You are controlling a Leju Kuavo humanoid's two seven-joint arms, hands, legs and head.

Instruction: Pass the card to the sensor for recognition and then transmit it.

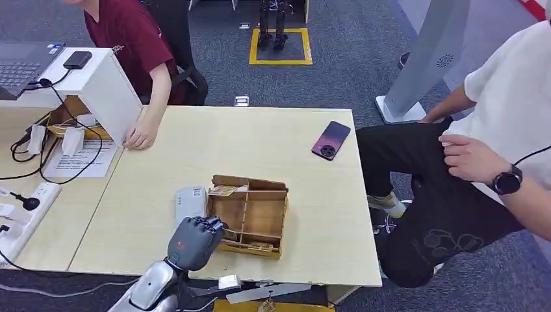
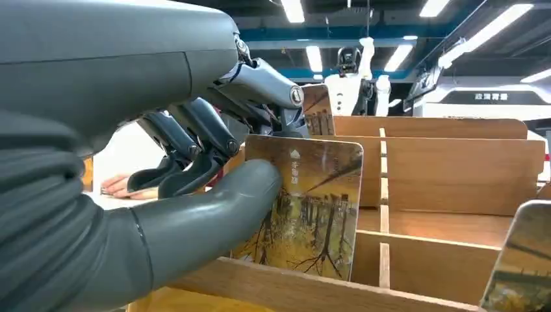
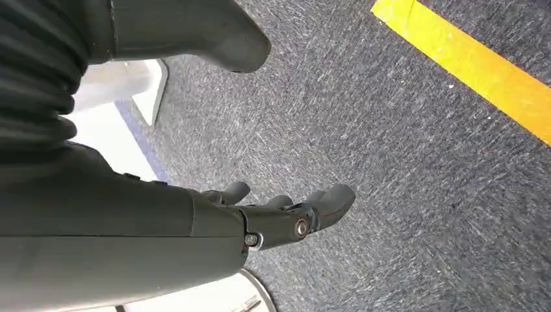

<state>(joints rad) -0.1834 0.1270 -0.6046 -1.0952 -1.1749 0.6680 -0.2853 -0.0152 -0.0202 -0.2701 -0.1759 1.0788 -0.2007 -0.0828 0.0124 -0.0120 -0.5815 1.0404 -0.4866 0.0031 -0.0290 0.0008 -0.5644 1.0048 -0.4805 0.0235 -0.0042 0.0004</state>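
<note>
A: Where's the card [image 2: 308, 208] rel. to the wooden box [image 1: 253, 214]?
B: Upright in its near-left compartment, pinched betw. thumb & fingers [image 2: 195, 140] of left robot hand [image 1: 193, 242].
A: Right robot hand [image 3: 279, 214]?
B: Holds nothing, fingers apart, over carpet [image 3: 403, 162].

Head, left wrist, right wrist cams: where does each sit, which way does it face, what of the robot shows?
Head view: high on the body, looking forward and down at the table and wooden organizer; the left hand comes in from below.
Left wrist view: behind the left hand, facing into the organizer; thumb and fingers pinch a card.
Right wrist view: on the hanging arm, looking down at grey carpet; the right hand is empty, fingers apart.
Shared: head and left wrist views both show left hand and organizer.
</note>
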